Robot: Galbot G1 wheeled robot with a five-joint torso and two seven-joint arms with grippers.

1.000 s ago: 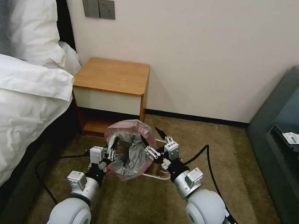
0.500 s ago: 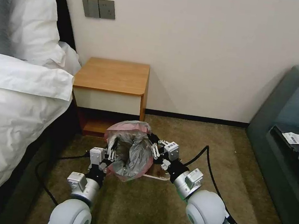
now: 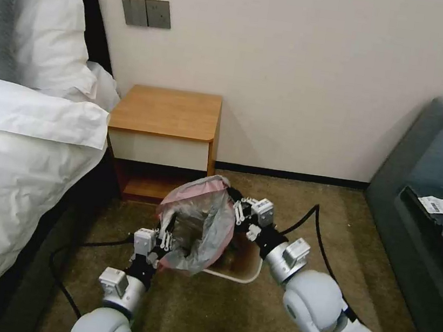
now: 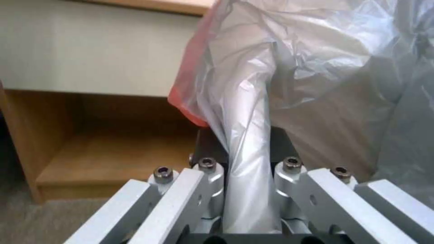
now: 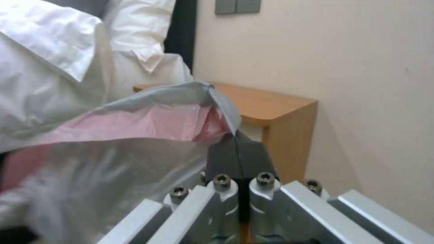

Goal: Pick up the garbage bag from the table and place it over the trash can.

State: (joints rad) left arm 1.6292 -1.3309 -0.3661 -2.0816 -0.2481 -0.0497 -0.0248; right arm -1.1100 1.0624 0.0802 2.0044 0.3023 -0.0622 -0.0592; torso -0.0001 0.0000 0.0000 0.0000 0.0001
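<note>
Left gripper (image 3: 164, 239) and right gripper (image 3: 234, 200), each clamped on an opposite edge of the garbage bag (image 3: 200, 223), hold it spread above the trash can (image 3: 243, 271), before the table (image 3: 167, 112).

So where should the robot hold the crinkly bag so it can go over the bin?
Best by its pink-edged mouth, one hand on each side. The garbage bag is thin and floppy, so only its rim can be pulled open. The left hand pinches the near-left edge and the right hand pinches the far-right edge, stretching the opening above the trash can.
</note>
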